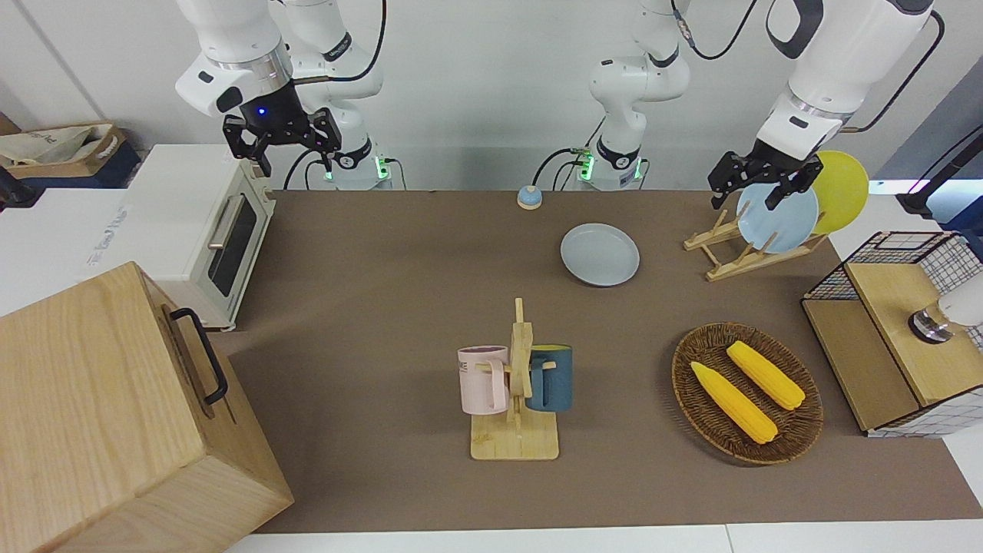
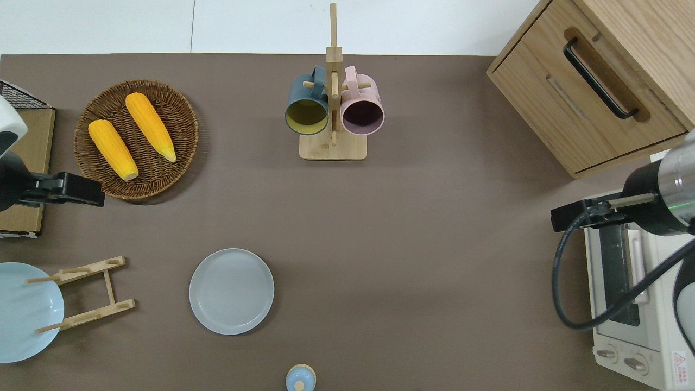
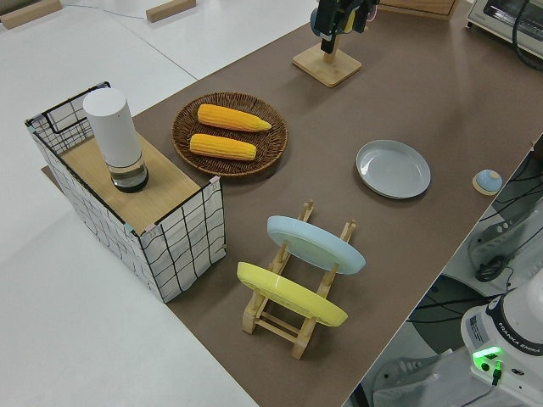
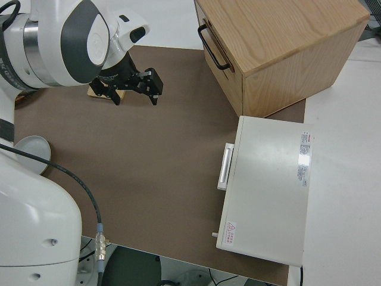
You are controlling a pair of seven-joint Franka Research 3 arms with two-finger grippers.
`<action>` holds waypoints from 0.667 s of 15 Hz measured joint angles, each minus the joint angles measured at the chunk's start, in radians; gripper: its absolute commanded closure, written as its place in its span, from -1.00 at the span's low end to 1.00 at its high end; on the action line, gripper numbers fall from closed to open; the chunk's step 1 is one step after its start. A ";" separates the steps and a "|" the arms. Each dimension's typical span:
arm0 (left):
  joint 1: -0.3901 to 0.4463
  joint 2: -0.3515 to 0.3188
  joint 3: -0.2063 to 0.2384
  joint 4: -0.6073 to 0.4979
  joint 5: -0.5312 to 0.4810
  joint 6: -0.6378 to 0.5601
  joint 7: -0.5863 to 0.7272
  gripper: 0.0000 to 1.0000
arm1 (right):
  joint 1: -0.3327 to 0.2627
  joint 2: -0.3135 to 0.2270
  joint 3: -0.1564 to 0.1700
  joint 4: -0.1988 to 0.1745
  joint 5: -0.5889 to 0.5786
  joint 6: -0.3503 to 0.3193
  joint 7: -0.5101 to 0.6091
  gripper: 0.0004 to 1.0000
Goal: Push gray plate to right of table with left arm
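Observation:
The gray plate [image 1: 600,254] lies flat on the brown table [image 1: 384,322], a little toward the left arm's end; it also shows in the overhead view [image 2: 232,291], the left side view [image 3: 393,169] and the right side view [image 4: 27,149]. My left gripper [image 1: 749,192] is open and empty, up in the air. In the overhead view it [image 2: 70,190] is over the nearer rim of the wicker basket, well apart from the plate. My right gripper [image 1: 296,157] is open and empty, and that arm is parked; it also shows in the right side view [image 4: 134,95].
A mug stand [image 2: 332,108] with two mugs stands farther from the robots. A wicker basket [image 2: 174,163] holds two corn cobs. A wooden rack [image 1: 737,257] holds a sky-blue and a yellow plate. A wire shelf [image 1: 883,330], a toaster oven [image 1: 207,238], a wooden cabinet [image 1: 100,415] and a small blue knob [image 1: 529,197] are also here.

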 measured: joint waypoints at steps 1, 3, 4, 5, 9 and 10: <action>0.000 0.000 0.000 0.000 0.000 0.000 0.000 -0.99 | 0.000 0.000 0.000 0.000 0.000 0.000 0.000 -0.97; 0.000 -0.001 -0.001 0.000 0.000 -0.002 -0.006 -0.99 | 0.000 0.000 0.000 0.000 0.000 0.000 0.000 -0.97; 0.000 -0.002 -0.002 0.000 0.000 -0.003 -0.007 -0.99 | 0.000 0.000 0.000 0.000 0.000 0.000 0.000 -0.97; 0.000 -0.004 -0.002 0.000 0.000 -0.007 -0.008 -0.99 | 0.000 0.000 0.000 0.000 0.000 0.000 0.000 -0.97; 0.000 -0.007 -0.002 -0.001 0.000 -0.033 -0.009 -0.99 | 0.000 0.000 0.000 0.000 0.000 0.000 0.000 -0.97; 0.000 -0.007 -0.002 -0.003 0.000 -0.037 -0.009 -0.99 | 0.000 0.000 0.000 0.000 0.000 0.000 0.000 -0.97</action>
